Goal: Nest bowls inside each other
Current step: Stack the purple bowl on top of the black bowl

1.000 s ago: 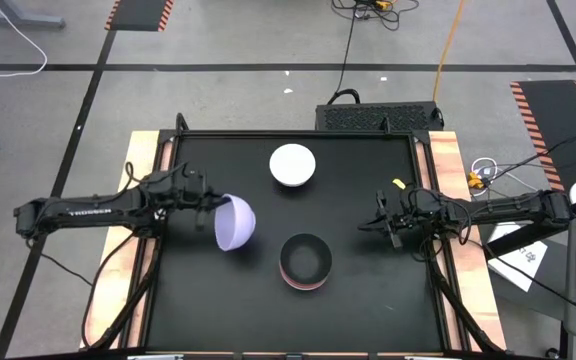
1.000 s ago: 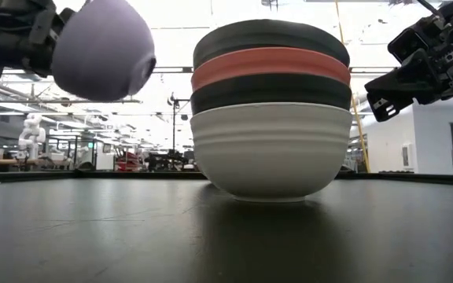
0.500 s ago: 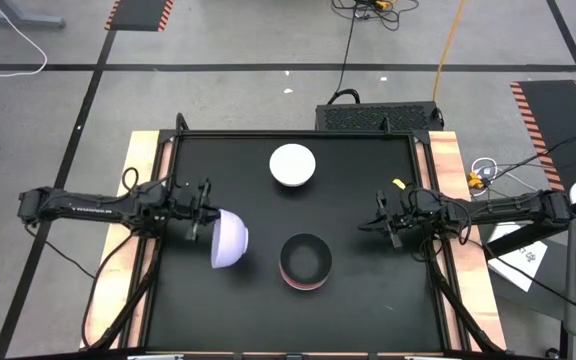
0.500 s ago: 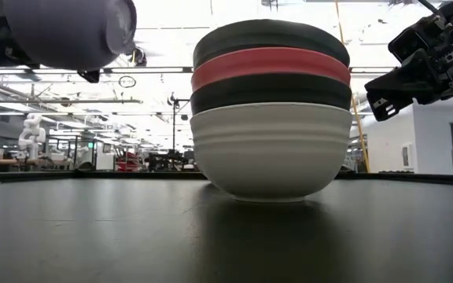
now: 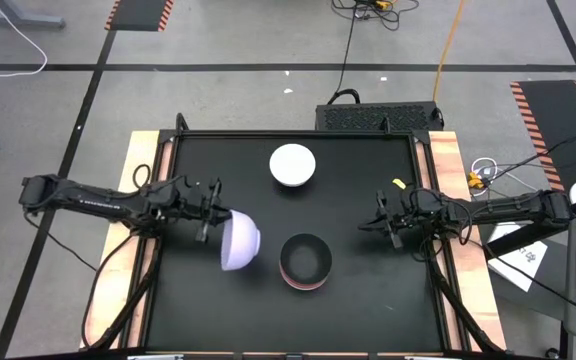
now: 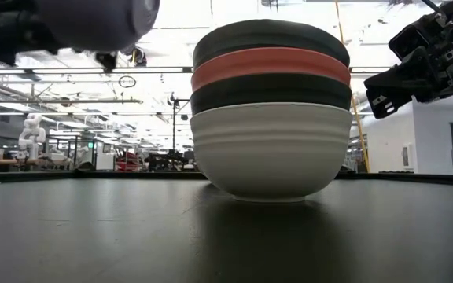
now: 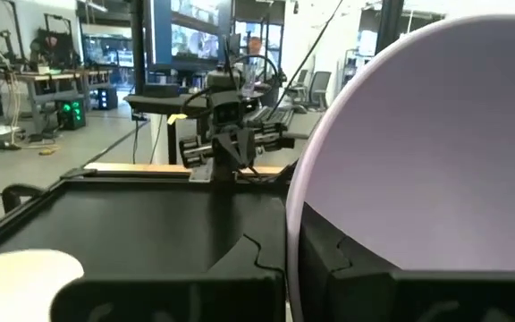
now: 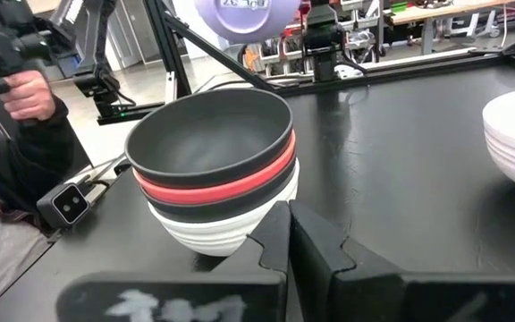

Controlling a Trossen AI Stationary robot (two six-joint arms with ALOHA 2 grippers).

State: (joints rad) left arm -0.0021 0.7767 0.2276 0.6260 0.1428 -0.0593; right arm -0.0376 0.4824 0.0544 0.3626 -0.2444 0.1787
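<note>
A stack of nested bowls (image 5: 305,262) stands near the table's middle on its white bottom bowl (image 6: 270,149), with a black, a red and a black bowl (image 8: 213,134) inside it. A single white bowl (image 5: 292,165) sits on its base toward the far edge. My left gripper (image 5: 211,212) is shut on a lavender bowl (image 5: 240,243), held in the air to the left of the stack. My right gripper (image 5: 381,224) hangs shut at the right, sloping downward, holding nothing. My left gripper pinches the lavender bowl's rim (image 7: 293,215) between its two fingers, one on each side of the wall. The fingers (image 7: 333,259) come level from the table's left. The bowl is lifted clear of the table and tipped on its side, its base (image 8: 244,7) toward the right.
The black tabletop (image 5: 368,300) has a raised rim and wooden side strips (image 5: 446,160). A person (image 8: 12,116) stands beyond the table's near edge with a controller in hand. Bare surface lies along the near edge and between the stack and my right gripper.
My left gripper has swung toward the near edge and a little toward the stack, rising slightly. The lavender bowl has gone with it, still clear of the table, and has turned somewhat in the air. My right arm has kept still.
</note>
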